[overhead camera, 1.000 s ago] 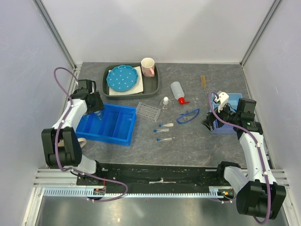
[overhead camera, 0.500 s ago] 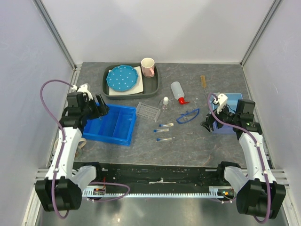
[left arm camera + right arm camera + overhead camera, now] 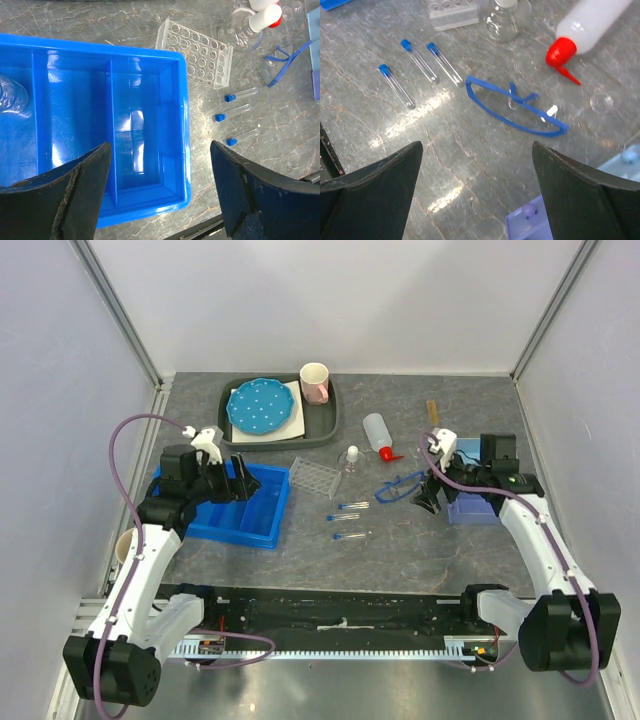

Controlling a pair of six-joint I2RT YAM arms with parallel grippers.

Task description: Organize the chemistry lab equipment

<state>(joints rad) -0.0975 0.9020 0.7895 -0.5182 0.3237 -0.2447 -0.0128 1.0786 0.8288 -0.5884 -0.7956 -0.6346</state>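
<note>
My left gripper [image 3: 238, 478] is open and empty above the blue bin [image 3: 262, 525]; in the left wrist view [image 3: 160, 200] it hangs over the bin's [image 3: 184, 125] right end. A clear beaker [image 3: 10, 97] lies in the bin's left compartment. The clear tube rack [image 3: 315, 476], a flask [image 3: 350, 462], the white red-nozzled squeeze bottle [image 3: 376, 433], three blue-capped tubes [image 3: 350, 506] and the blue goggles [image 3: 398, 486] lie mid-table. My right gripper [image 3: 425, 495] is open and empty just right of the goggles [image 3: 515, 105]. A thin brown stick [image 3: 432, 412] lies far right.
A grey tray [image 3: 328, 425] at the back holds the blue dotted plate [image 3: 262, 408] and the pink-and-white mug [image 3: 315, 382]. A pale lavender box [image 3: 475, 508] sits under my right arm. A small clear glass piece [image 3: 601, 101] lies beside the goggles.
My left gripper has swung from the bin's far left end to over its right end. My right gripper has moved left, off the lavender box towards the goggles.
</note>
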